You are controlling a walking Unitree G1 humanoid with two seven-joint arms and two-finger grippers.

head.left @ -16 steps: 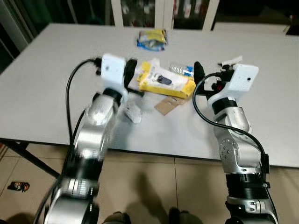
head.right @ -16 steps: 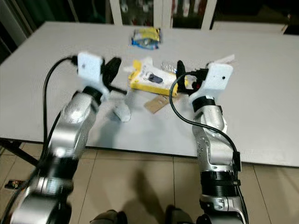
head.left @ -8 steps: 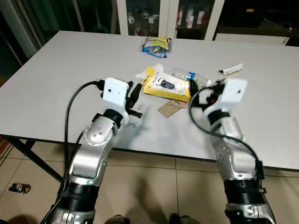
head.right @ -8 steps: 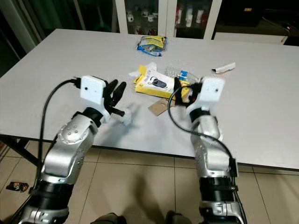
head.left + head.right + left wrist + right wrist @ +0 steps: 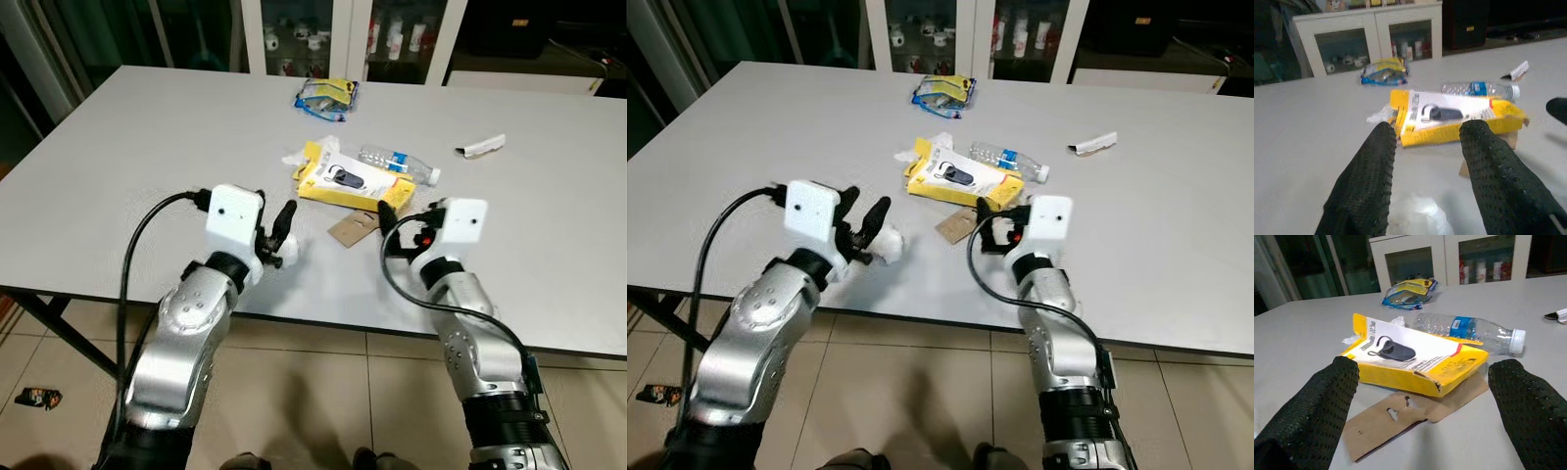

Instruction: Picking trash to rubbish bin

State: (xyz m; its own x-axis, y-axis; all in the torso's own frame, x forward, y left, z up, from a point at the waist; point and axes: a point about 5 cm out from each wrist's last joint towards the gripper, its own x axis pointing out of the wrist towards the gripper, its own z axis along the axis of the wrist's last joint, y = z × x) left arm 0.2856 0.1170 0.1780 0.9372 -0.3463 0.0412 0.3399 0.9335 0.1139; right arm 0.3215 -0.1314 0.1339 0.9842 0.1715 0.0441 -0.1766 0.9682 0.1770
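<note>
Both your arms have drawn back toward the table's near edge, left gripper (image 5: 277, 238) spread above the white wad (image 5: 1418, 218), right gripper (image 5: 1422, 396) spread wide, yellow box (image 5: 353, 183) beyond at frame centre.

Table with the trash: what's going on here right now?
Both grippers are open over the white table, holding nothing. The left gripper is well above a crumpled white wad near the front edge. The right gripper faces the yellow box, brown cardboard and plastic bottle.
</note>
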